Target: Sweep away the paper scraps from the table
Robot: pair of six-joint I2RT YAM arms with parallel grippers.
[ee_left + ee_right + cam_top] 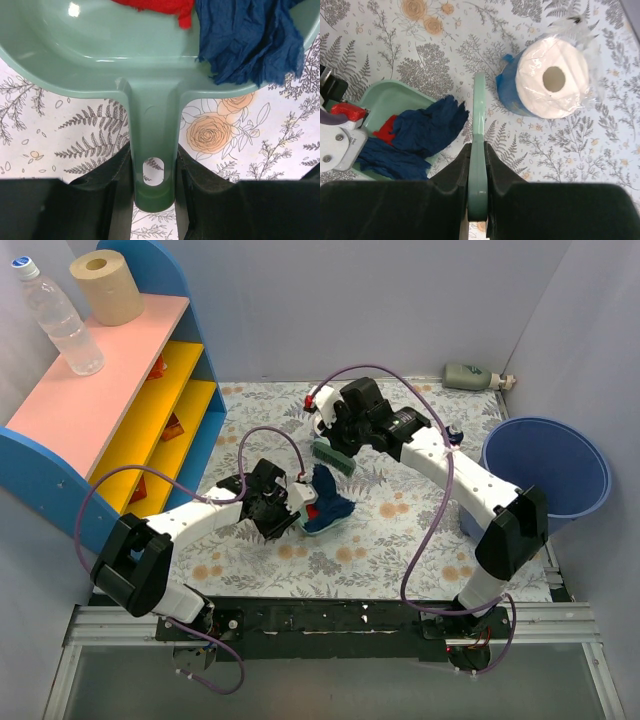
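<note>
Gripping dustpan handle tight with left hand, level near middle of desk, prob so nothing spills. Got dark blue scrap and red scrap inside already, blue draped over rim. Clamping brush in right hand too, aimed panward, guessing for nudging overhang in.
</note>
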